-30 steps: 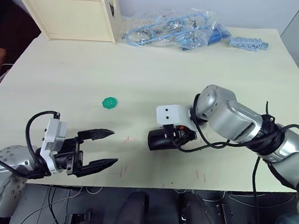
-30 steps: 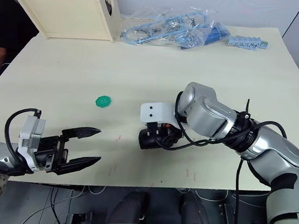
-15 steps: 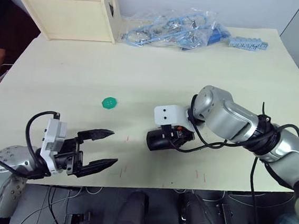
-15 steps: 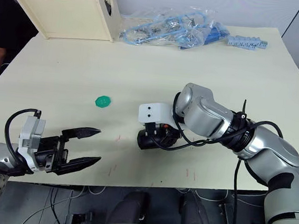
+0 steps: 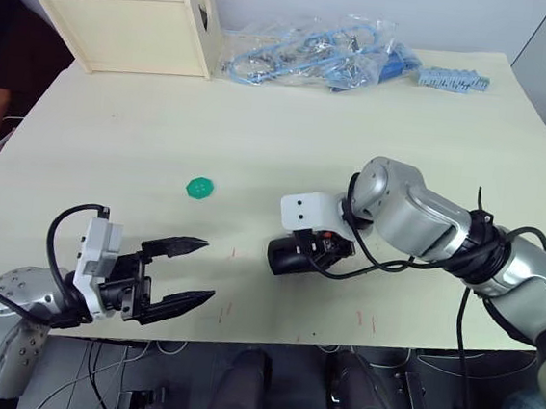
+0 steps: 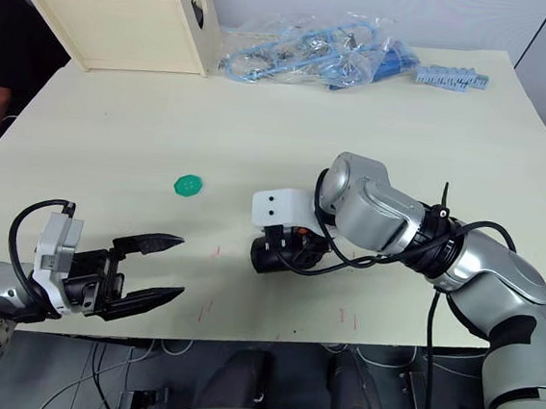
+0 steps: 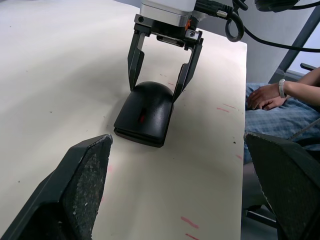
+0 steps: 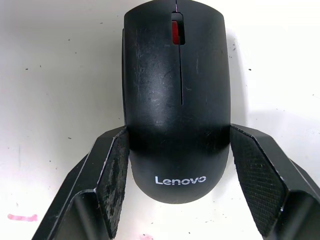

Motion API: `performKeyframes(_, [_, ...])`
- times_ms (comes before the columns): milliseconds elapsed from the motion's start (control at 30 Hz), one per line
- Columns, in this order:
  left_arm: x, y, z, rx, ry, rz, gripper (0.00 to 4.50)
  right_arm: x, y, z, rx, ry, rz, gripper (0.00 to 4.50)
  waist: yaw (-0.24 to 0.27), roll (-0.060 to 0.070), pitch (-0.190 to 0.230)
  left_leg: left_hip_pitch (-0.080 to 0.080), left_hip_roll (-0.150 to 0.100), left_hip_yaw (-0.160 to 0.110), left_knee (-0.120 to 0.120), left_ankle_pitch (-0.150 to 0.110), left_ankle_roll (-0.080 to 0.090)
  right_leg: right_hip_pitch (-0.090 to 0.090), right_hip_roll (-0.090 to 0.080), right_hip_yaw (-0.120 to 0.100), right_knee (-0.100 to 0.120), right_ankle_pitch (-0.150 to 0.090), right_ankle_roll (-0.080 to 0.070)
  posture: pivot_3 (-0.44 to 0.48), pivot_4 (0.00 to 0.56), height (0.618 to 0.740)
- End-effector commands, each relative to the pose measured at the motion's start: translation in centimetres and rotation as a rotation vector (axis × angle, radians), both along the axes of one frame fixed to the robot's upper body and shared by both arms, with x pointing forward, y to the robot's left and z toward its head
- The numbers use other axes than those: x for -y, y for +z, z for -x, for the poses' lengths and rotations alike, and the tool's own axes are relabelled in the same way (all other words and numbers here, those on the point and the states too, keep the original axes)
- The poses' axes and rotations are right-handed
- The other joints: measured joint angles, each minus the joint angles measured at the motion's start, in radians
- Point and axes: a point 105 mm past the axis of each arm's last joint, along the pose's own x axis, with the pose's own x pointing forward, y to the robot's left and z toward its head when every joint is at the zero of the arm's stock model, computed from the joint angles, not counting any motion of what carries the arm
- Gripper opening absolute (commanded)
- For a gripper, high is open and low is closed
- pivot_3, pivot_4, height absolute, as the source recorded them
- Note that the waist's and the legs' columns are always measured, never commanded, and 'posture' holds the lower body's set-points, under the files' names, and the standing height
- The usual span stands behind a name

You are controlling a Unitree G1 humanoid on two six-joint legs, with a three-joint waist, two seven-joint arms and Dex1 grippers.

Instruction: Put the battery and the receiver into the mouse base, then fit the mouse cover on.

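The mouse cover (image 8: 176, 95) is seated on the mouse base (image 7: 140, 136), and the assembled mouse rests flat on the table (image 5: 290, 129) near its front edge. The red scroll wheel (image 8: 175, 32) is visible through the slot at the front of the shell.

The right gripper (image 7: 159, 71) is positioned at the rear of the mouse. Its two fingers are spread to the width of the shell and straddle the rear end. In the right wrist view, both pads lie against the sides of the shell. The mouse is gripped.

The left gripper (image 5: 181, 273) is held over the front edge of the table, well apart from the mouse. Its fingers are spread wide and nothing is held between them.

A green disc (image 5: 200, 189) lies on the table between the two grippers and farther back.
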Motion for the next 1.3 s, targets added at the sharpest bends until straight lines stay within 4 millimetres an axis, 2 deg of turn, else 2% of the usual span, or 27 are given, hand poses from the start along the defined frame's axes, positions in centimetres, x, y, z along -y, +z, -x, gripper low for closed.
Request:
performKeyframes(33, [0.22,0.43,0.10,0.026,-0.011,-0.005,4.50,-0.37,0.56,0.41,0.030,0.045,-0.006,3.05,0.000,0.000,0.000,0.000,0.000,0.000,0.000,0.000,0.000,0.000,0.000,0.000,0.000,0.000,0.000,0.000,0.150,0.740])
performKeyframes(767, [0.16,0.37,0.07,0.026,-0.013,-0.007,4.50,0.25,0.45,0.30,0.029,0.028,-0.001,3.05,0.000,0.000,0.000,0.000,0.000,0.000,0.000,0.000,0.000,0.000,0.000,0.000,0.000,0.000,0.000,0.000,0.150,0.740])
performKeyframes(1300, [0.19,0.40,-0.01,0.027,-0.014,-0.008,4.50,-0.18,0.27,0.55,0.017,0.028,-0.011,3.05,0.000,0.000,0.000,0.000,0.000,0.000,0.000,0.000,0.000,0.000,0.000,0.000,0.000,0.000,0.000,0.000,0.150,0.740])
